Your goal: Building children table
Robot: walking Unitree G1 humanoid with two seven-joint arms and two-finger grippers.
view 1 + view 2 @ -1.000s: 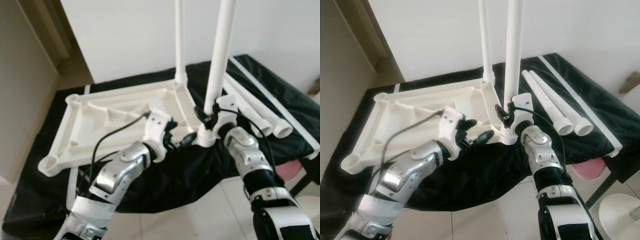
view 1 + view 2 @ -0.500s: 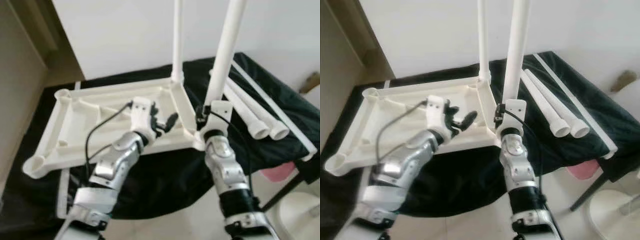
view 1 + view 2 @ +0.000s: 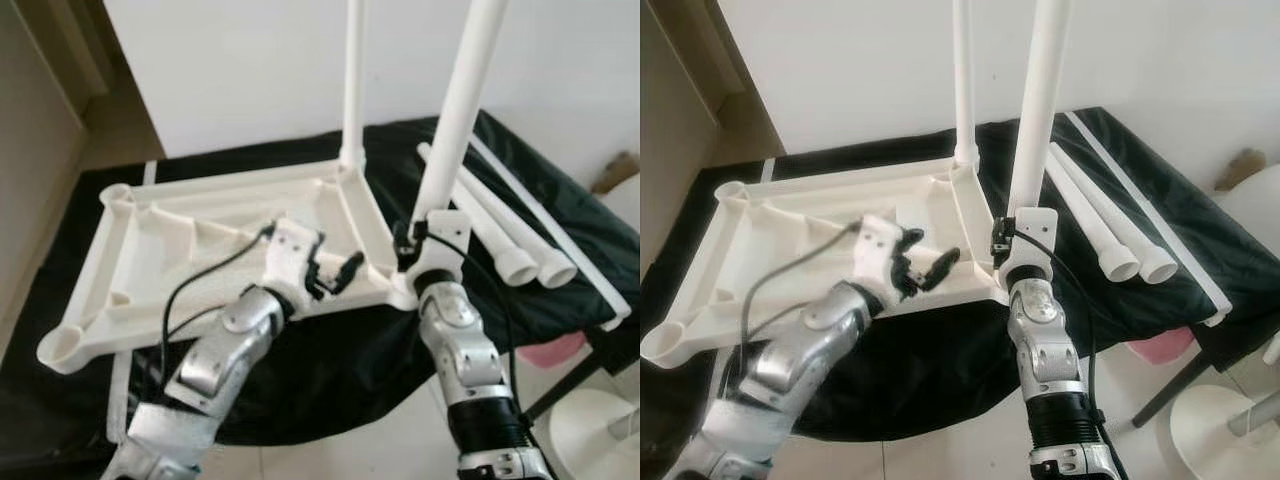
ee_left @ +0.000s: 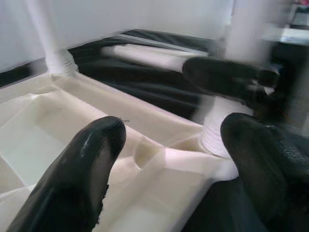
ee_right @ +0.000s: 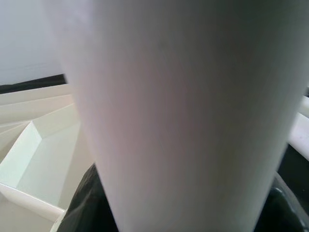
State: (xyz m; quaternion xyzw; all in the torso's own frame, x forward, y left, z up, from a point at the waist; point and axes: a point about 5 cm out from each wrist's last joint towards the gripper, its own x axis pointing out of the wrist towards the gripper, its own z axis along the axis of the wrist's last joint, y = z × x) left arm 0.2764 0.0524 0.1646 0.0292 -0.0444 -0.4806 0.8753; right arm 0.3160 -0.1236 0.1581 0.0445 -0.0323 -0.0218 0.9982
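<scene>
The right gripper (image 3: 412,243) clamps the near upright leg (image 3: 456,110) at the corner of the upturned tabletop (image 3: 200,250); the left gripper (image 3: 330,275) hovers open above its rim.

Both arms are built of jointed silver metal segments with darker grey bands at the joints, and the right forearm ends lower down in a ribbed black sleeve. Each wrist carries a white plastic block, with a thin black cable looping from it back along the arm. The left gripper (image 3: 335,275) has two long, glossy black, round-tipped fingers (image 4: 79,179).
</scene>
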